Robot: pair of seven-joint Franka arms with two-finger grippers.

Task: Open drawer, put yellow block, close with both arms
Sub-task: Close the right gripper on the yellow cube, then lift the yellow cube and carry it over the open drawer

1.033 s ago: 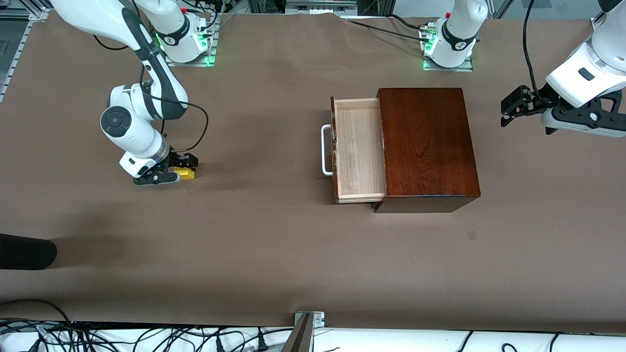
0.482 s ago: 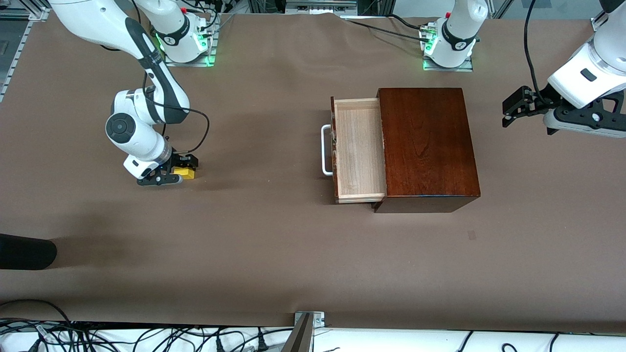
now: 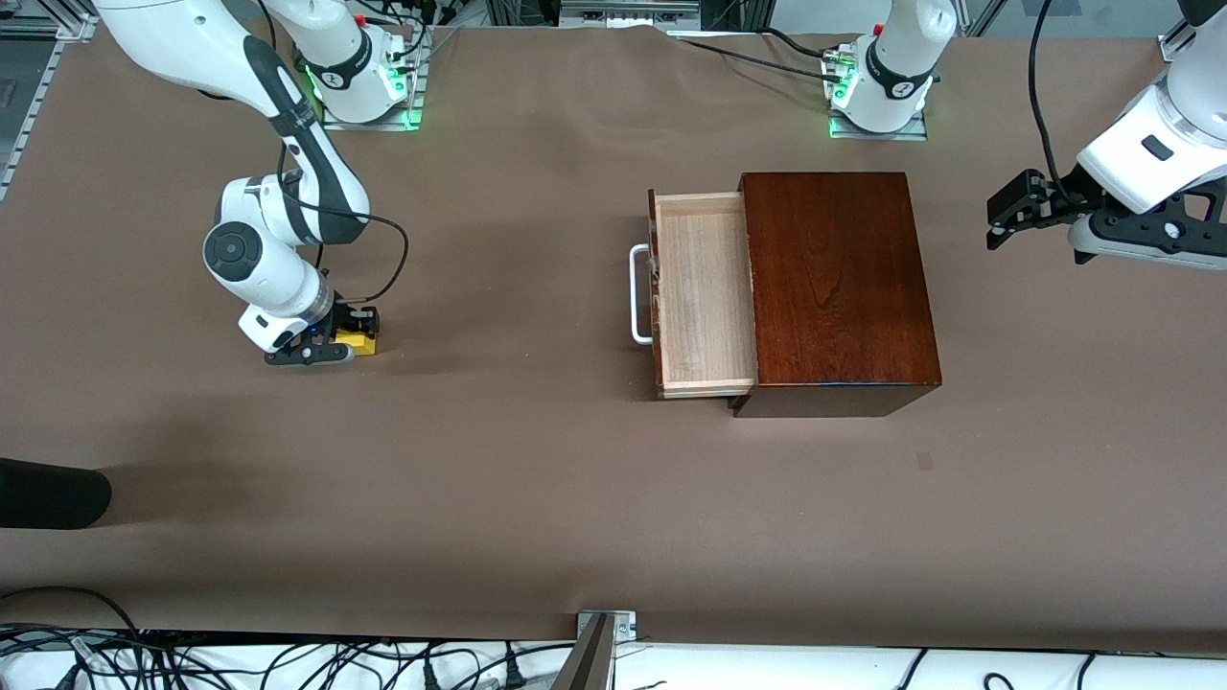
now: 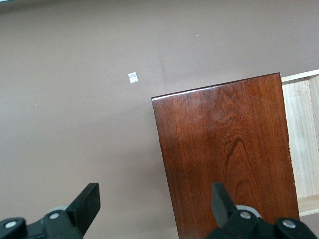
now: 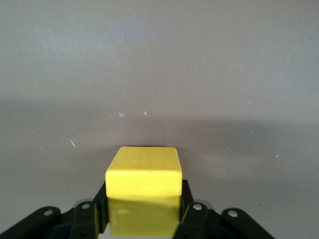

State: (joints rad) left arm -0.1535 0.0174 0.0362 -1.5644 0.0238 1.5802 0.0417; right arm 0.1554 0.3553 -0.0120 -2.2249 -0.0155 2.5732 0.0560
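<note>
The yellow block (image 3: 358,337) sits low at the table toward the right arm's end, between the fingers of my right gripper (image 3: 351,332), which is shut on it. In the right wrist view the block (image 5: 143,174) fills the gap of the right gripper (image 5: 143,204). The drawer (image 3: 705,287) stands pulled open and empty, its white handle (image 3: 637,294) toward the right arm's end, in the dark wooden box (image 3: 834,287). My left gripper (image 3: 1007,213) is open and empty in the air, off the box toward the left arm's end. The left wrist view shows the left gripper (image 4: 154,209), the box (image 4: 229,149) and the drawer (image 4: 305,134).
A dark rounded object (image 3: 48,492) lies at the table's edge at the right arm's end, nearer to the front camera. Cables and a metal bracket (image 3: 602,628) line the near edge. A small pale mark (image 3: 923,461) is on the table cover.
The right gripper has closed in on the yellow block and shifted slightly toward the right arm's end. The left gripper has drifted slightly away from the box.
</note>
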